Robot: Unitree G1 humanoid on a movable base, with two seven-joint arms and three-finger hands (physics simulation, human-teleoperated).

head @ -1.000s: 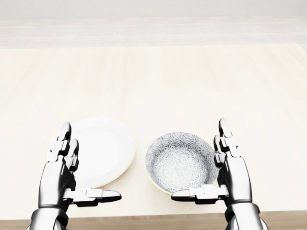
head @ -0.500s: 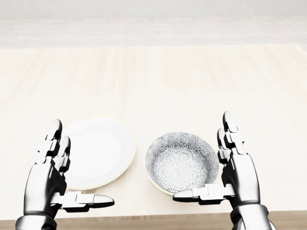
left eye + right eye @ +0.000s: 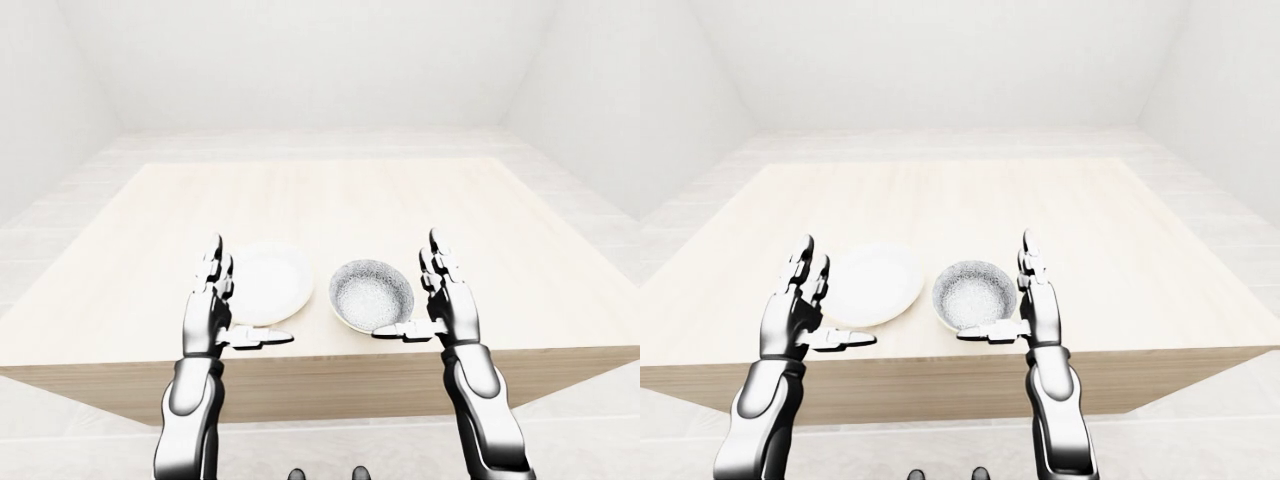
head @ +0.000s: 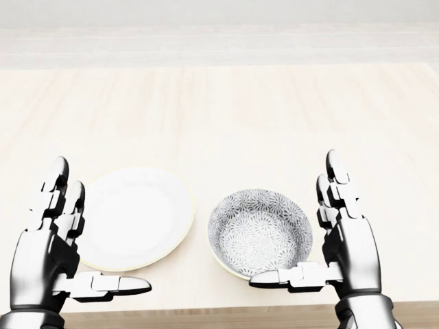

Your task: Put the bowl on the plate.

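A grey patterned bowl (image 4: 259, 232) stands on the pale wooden table (image 4: 226, 116), just right of a plain white plate (image 4: 134, 216); the two are apart. My right hand (image 4: 312, 236) is open beside the bowl's right rim, its fingers (image 4: 336, 188) pointing up the view and its thumb lying under the bowl's lower edge. At the left of the plate my left hand (image 4: 82, 236) stands open, with its thumb stretched below the plate's lower rim. Neither hand holds anything.
The table's near edge (image 3: 320, 360) runs just below both hands. Beyond the table's top edge is a pale tiled floor (image 3: 320, 140) and white walls.
My left hand has slid to the left, off the plate's surface to its left rim. The right hand has shifted slightly right and up. Bowl and plate have not moved.
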